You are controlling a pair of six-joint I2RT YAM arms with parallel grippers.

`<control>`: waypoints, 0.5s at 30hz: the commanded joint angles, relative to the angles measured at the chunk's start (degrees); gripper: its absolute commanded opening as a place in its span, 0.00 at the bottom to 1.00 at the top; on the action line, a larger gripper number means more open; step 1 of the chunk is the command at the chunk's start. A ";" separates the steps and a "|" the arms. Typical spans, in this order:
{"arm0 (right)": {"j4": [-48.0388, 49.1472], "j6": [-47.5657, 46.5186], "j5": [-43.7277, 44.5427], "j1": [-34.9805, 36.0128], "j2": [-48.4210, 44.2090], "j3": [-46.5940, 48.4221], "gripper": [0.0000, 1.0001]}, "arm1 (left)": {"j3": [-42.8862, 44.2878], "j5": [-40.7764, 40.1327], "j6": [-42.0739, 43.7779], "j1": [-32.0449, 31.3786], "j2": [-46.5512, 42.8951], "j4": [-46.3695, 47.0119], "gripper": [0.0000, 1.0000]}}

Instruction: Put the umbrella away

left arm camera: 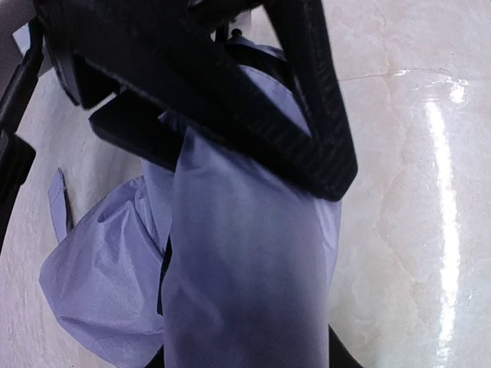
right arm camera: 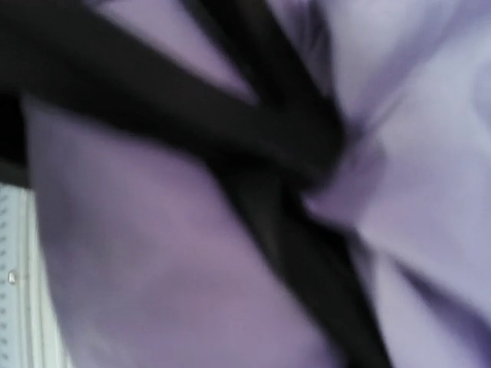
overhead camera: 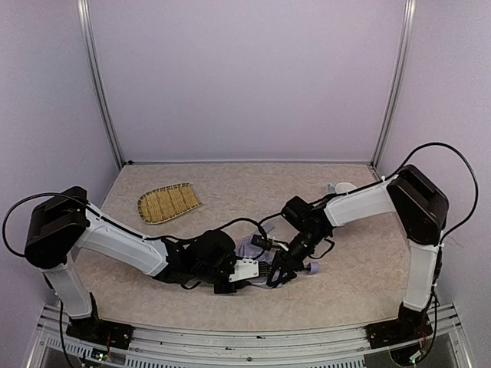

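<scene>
The umbrella [left arm camera: 245,268] looks light, limp and slippery. The left tool [overhead camera: 259,271] pinches its fabric; the right tool's [overhead camera: 278,274] grip can't be told. The shaft seems the firmer hold.

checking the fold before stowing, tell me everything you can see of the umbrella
The umbrella is collapsed: thin, crumpled pale lavender fabric with black lining or ribs showing. It lies on the table near the front middle, mostly hidden under both grippers. The left gripper is clamped on the bunched fabric, a loose fold spilling beside it. The right gripper is against it, grip unclear. A small lavender knob pokes out on the right.
</scene>
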 commanded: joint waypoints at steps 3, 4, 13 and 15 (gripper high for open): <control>8.23 7.78 12.84 -1.81 -13.79 -8.51 0.66 | 3.07 11.97 -4.59 2.18 5.28 -14.82 0.20; 10.34 8.01 14.07 -1.78 -16.96 -10.26 0.69 | 3.98 13.44 -5.56 2.43 6.09 -16.19 0.20; 31.98 2.63 33.22 4.26 -47.45 -31.10 0.73 | 12.53 27.50 -10.14 5.59 15.32 -27.16 0.22; 37.00 -0.73 40.31 9.46 -53.60 -35.73 0.72 | 15.06 30.79 -10.51 6.62 17.79 -30.33 0.23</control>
